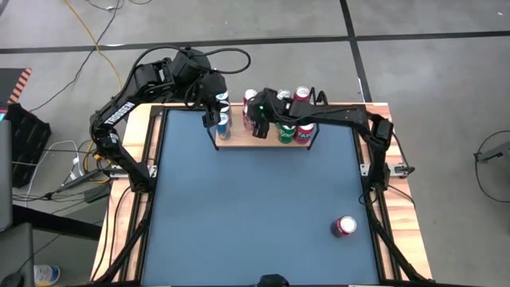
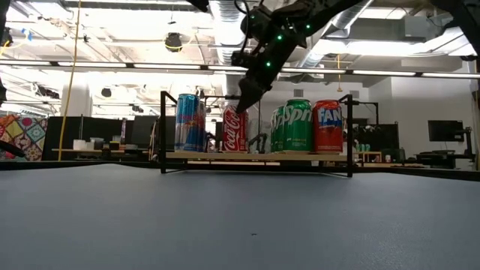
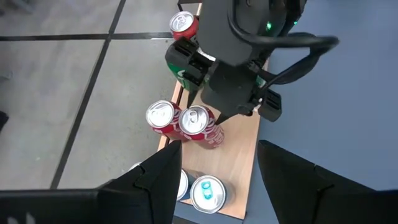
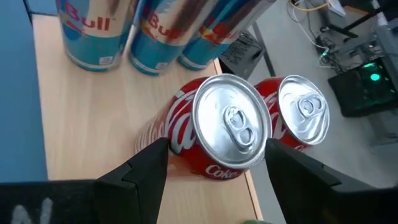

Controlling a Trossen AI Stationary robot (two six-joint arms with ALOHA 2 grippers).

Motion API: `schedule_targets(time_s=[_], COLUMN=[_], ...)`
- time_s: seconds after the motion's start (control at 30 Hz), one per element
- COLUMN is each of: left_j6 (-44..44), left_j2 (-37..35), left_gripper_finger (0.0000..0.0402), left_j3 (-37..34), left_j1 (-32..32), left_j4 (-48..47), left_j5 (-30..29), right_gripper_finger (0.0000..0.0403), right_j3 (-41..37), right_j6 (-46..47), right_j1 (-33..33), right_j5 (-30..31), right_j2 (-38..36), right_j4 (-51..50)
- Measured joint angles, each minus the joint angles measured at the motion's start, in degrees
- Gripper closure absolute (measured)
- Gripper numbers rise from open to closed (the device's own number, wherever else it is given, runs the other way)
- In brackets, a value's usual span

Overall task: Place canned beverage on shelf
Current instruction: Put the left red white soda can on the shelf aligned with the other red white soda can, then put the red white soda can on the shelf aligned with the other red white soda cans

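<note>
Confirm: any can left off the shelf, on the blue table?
Yes, one red can lies on the blue table, far from the shelf.

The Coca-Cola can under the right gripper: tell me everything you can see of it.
The Coca-Cola can is red with white script and a silver top, its pull tab flat and unopened. It stands upright on the light-wood shelf, about midway between the front and back edges, with a second red can close behind it and the blue Red Bull cans to one side. The right gripper sits over it, fingers open on either side of its rim, not clamped.
</note>
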Motion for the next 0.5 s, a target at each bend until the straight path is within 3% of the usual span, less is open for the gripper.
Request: schedule_targets(time_s=[0.33,0.5], left_j6=[0.1,0.0], left_j2=[0.0,0.0], left_gripper_finger=[0.0205,0.0205], left_j3=[0.0,0.0], left_j1=[0.0,0.0], left_j4=[0.0,0.1], left_j5=[0.0,0.1], right_gripper_finger=[0.0143,0.0143], right_j3=[0.1,0.3], right_j6=[-1.2,-3.9], right_j1=[0.3,-0.1], right_j5=[2.2,-1.8], right_j2=[-2.5,-8.4], right_j4=[-6.8,-5.9])
